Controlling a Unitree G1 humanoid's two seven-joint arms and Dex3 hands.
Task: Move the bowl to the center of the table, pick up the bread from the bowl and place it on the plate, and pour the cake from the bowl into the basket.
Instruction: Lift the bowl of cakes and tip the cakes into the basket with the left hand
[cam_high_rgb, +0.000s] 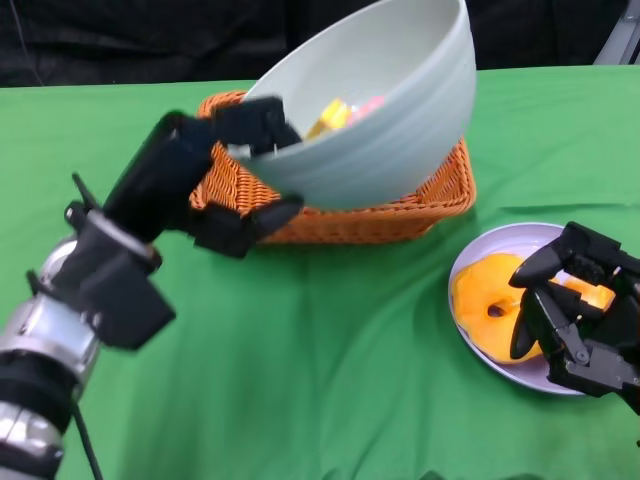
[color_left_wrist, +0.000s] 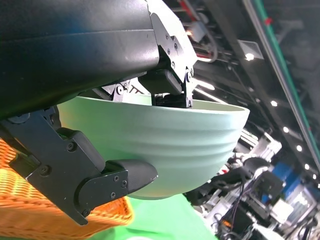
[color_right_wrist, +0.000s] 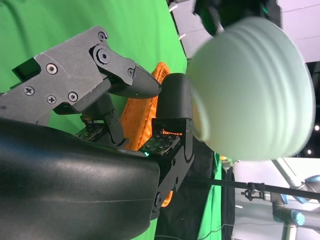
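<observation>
A: Where's the bowl (cam_high_rgb: 385, 110)?

B: In the air, tilted hard. Left hand (cam_high_rgb: 215, 175) clamps its near rim: fingers hooked over the edge into the bowl, thumb pressed on the outer wall below. Same clamp shows in the left wrist view, rim pinched between fingers (color_left_wrist: 167, 80) and thumb.

A: Over what?

B: Over the orange wicker basket (cam_high_rgb: 440, 200). The bowl covers most of it; only the basket's front wall and corners show.

A: Cake?

B: Yellow and pink pieces of cake (cam_high_rgb: 340, 115) sit inside the bowl near the low side of the rim, close to the left fingertips. Can't tell if any of it has reached the basket, the bowl hides the inside.

A: Right hand (cam_high_rgb: 575, 310)?

B: Down by the plate (cam_high_rgb: 495, 240), well apart from the bowl. Fingers curled and nearly closed, holding nothing. It hangs over the plate's right half.

A: Bread (cam_high_rgb: 490, 305)?

B: Orange piece lying on the plate, partly hidden behind the right fingers. Can't tell whether the fingers touch it.

A: Table?

B: Green cloth (cam_high_rgb: 330, 370). Plate sits right of the basket, near its front corner but not touching.
</observation>
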